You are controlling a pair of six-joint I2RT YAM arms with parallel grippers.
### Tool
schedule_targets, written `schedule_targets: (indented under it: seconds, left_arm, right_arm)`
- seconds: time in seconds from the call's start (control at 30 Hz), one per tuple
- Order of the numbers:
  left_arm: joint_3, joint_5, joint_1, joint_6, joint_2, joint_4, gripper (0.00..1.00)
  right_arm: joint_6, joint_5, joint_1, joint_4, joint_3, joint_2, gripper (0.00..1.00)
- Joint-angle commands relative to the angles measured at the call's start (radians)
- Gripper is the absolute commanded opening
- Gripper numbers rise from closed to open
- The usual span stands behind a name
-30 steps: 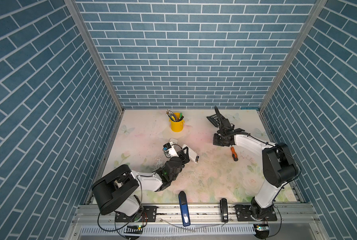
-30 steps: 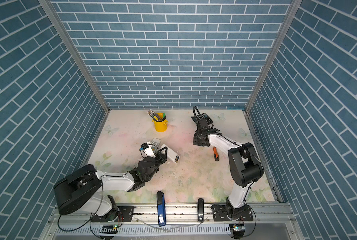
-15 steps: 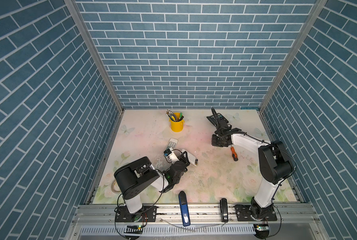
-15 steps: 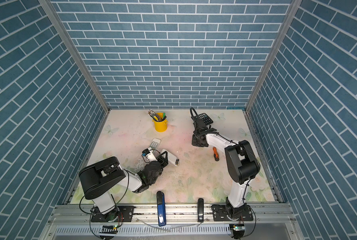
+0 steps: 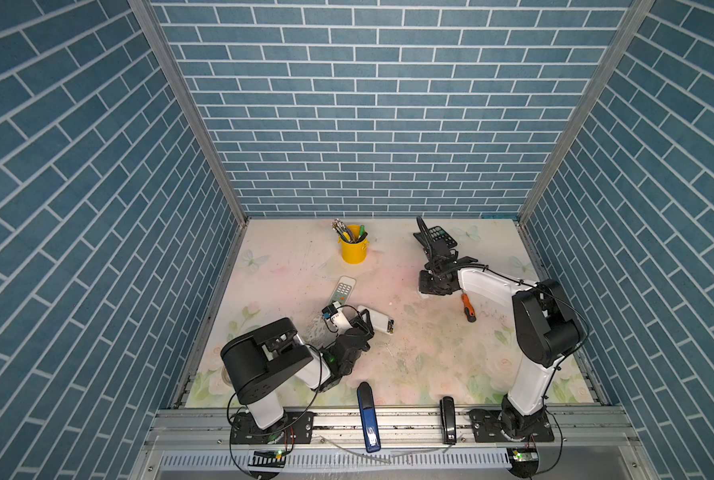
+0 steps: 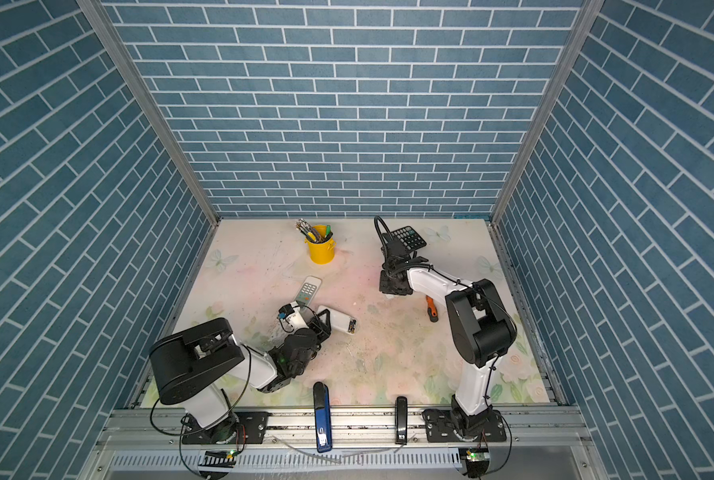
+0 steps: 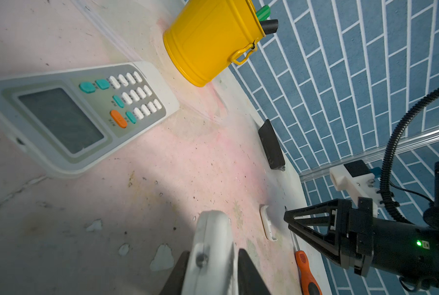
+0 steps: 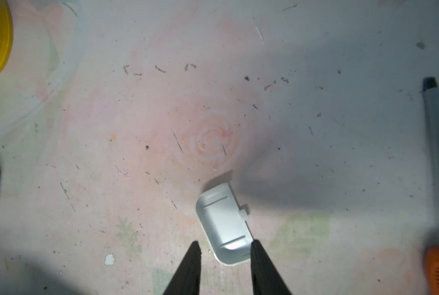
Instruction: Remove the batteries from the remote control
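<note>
1. On the left side of the table (image 5: 430,353), we see the left gripper (image 7: 213,252) low over the surface. Its two black fingers (image 7: 251,281) stand on either side of one end of a white remote (image 5: 376,323). They sit right against its sides, yet we cannot tell whether they press it or merely flank it.
2. Just beyond, toward the back wall, a grey-faced remote (image 5: 342,290) with a screen and buttons lies flat and face up, apart from the white one.
3. Farther back, a yellow bucket (image 5: 353,251) stands upright with pens in it.
4. At the near edge, a blue stapler (image 5: 367,411) lies across the metal rail.
5. We find the batteries (image 5: 390,328) in both top views as small dark and gold marks in the uncovered right-hand end of the white remote. They sit inside it, and we cannot count them.
6. Right of the middle, the right gripper (image 8: 225,242) points down at the table with its fingers parted. A small white cover (image 8: 223,224) lies inner side up between the tips. One fingertip meets its edge and the other stands clear, so nothing is gripped.
7. Behind that gripper, a black calculator (image 5: 444,237) lies near the back wall.
8. A black stapler (image 5: 447,417) rests at the near edge, well to the right of the blue one.
9. A screwdriver (image 5: 467,306) with an orange and black handle lies flat just right of the right gripper, near the cover but apart from it.
</note>
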State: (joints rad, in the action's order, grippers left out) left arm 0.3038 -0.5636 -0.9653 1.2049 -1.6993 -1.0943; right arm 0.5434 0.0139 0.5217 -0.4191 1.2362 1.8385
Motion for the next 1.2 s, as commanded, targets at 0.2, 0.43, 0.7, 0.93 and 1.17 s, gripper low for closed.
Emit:
schedule_targets:
  seconds: [0.2,0.43,0.7,0.93,1.17]
  left_arm:
    - [-0.057,0.016,-0.024,0.026,0.008,-0.026,0.35]
    - [-0.076,0.045,-0.036,0.036,0.007,-0.017,0.37]
    - [-0.118,0.033,-0.039,0.045,0.077,0.058,0.43]
    - [-0.152,0.013,-0.041,0.043,0.199,0.186,0.48]
    - [-0.149,-0.005,-0.041,0.014,0.4,0.428,0.51]
  right_arm:
    - [0.011,0.011,0.012,-0.012,0.032,-0.031,0.35]
    - [0.016,0.01,0.018,-0.005,0.015,-0.054,0.35]
    - [0.022,0.015,0.024,-0.004,0.001,-0.08,0.35]
    - [0.023,0.03,0.025,-0.015,-0.01,-0.109,0.35]
    - [0.0,0.071,0.024,-0.072,-0.016,-0.175,0.37]
